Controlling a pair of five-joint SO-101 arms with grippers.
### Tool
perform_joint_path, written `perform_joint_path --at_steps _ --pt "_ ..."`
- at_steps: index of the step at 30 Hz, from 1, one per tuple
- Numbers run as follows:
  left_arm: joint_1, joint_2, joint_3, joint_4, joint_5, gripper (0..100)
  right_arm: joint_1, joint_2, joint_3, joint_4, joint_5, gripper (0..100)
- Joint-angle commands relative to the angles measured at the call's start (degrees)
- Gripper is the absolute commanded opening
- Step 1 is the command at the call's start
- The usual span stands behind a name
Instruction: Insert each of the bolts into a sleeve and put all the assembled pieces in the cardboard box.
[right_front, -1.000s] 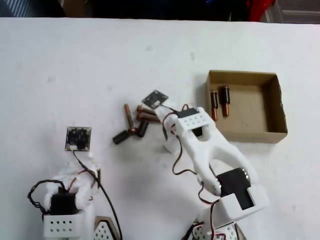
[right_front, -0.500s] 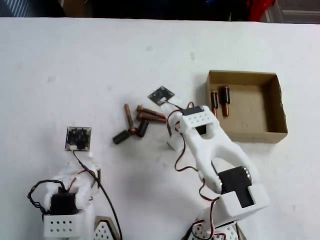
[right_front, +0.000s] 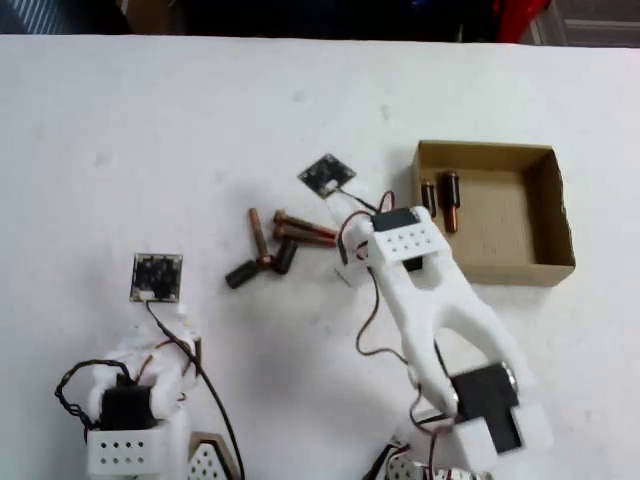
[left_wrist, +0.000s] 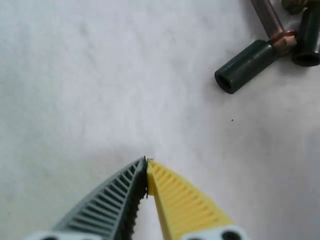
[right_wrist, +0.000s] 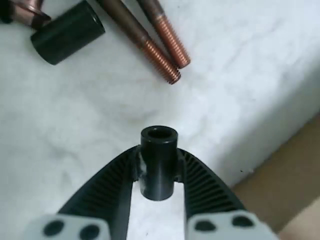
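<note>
Worktop (right_front: 150, 120) update: right pincer (right_wrist: 159, 156), clamped on an empty black sleeve (right_wrist: 159, 172), has drifted off the loose bolts (right_front: 302, 232) toward the cardboard box (right_front: 560, 215) at 3 o'clock, so bolt insertion is still pending; left pincer (left_wrist: 146, 167) closed on nothing.

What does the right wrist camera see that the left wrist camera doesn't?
The right wrist camera adds the right end effector shut on a black sleeve, two copper bolts lying side by side, and a corner of the cardboard box. The left wrist camera adds the left end effector, grey and yellow, shut on nothing. Both show the white table and loose sleeves lying on it.
</note>
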Motion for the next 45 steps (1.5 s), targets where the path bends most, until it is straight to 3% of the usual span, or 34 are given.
perform_joint_path --at_steps 1,10,17,32,37,42,45 --pt "-0.40 -1.27 -0.18 0.35 -0.53 2 -0.13 -9.71 -1.58 2.51 -0.18 1.7" --pt "-0.40 -1.27 -0.18 0.26 -0.53 2 -0.13 -27.12 -1.23 7.96 -0.26 1.7" --pt "-0.40 -1.27 -0.18 -1.23 -0.53 2 -0.13 -38.46 -1.23 10.59 -11.34 1.7" --pt "-0.40 -1.27 -0.09 -2.11 -0.62 2 -3.56 -63.78 1.58 21.14 -11.60 1.8" --pt "-0.40 -1.27 -0.09 -2.11 -0.62 2 -3.47 -71.52 9.14 19.03 -11.52 1.8" --pt "-0.40 -1.27 -0.09 -2.02 -1.05 2 -3.38 -76.18 20.57 9.45 -11.87 1.7" --pt "-0.40 -1.27 -0.09 -1.93 -8.53 2 -3.30 -77.76 26.55 3.12 -11.87 1.7"
